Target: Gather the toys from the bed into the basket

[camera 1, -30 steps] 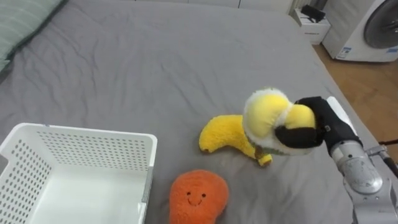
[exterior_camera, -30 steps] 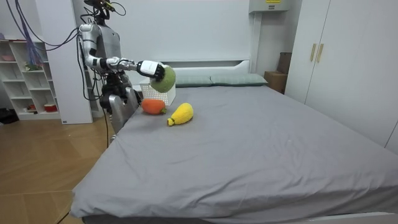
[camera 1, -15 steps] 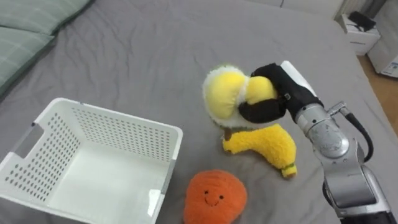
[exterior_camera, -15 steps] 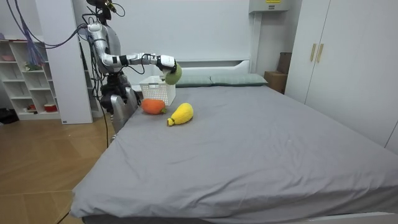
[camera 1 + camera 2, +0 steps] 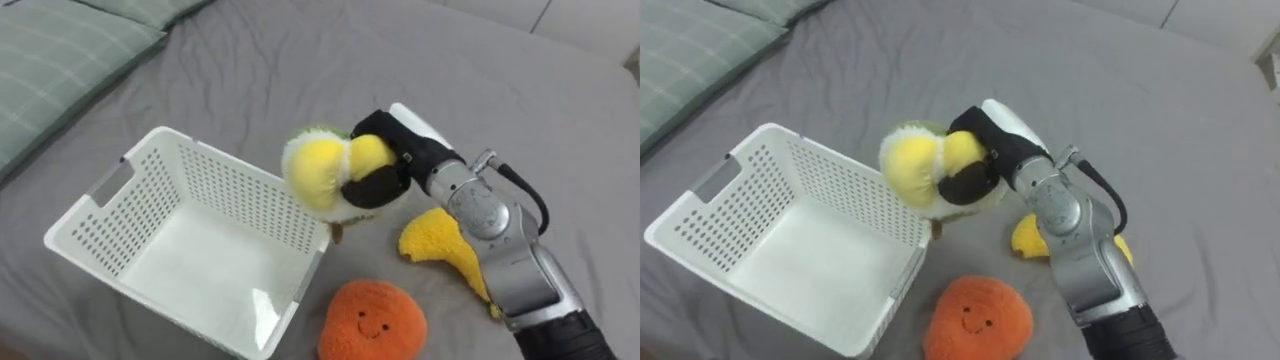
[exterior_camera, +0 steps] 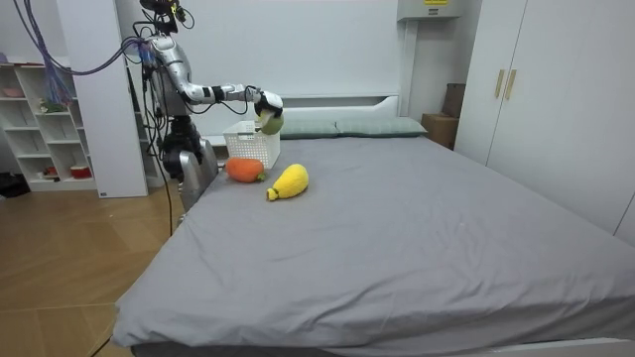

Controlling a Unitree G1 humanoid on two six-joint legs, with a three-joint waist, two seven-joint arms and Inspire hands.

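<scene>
My right hand (image 5: pixel 385 170) (image 5: pixel 978 160) is shut on a round yellow and green plush toy (image 5: pixel 322 178) (image 5: pixel 912 170), held in the air over the right rim of the white perforated basket (image 5: pixel 130 240) (image 5: pixel 710 225) on the grey bed. A yellow banana plush (image 5: pixel 440 245) (image 5: pixel 1025 238) lies on the cover under my forearm. In front of it sits an orange plush with a smiling face (image 5: pixel 372 320) (image 5: pixel 975 320). In the room view I stand at the bed's far corner with the right hand (image 6: pixel 264 105) out over the basket (image 6: pixel 250 146).
Green checked pillows (image 5: pixel 60 60) lie at the upper left beside the basket. The grey cover (image 5: pixel 520 90) stretches open to the right and beyond. White shelves (image 6: pixel 45 129) stand behind me, and a wardrobe (image 6: pixel 536 89) is at the room view's right.
My right hand has carried the yellow and green plush leftward from above the banana to over the basket's rim. The head camera has turned left, bringing the basket and pillows further into view.
</scene>
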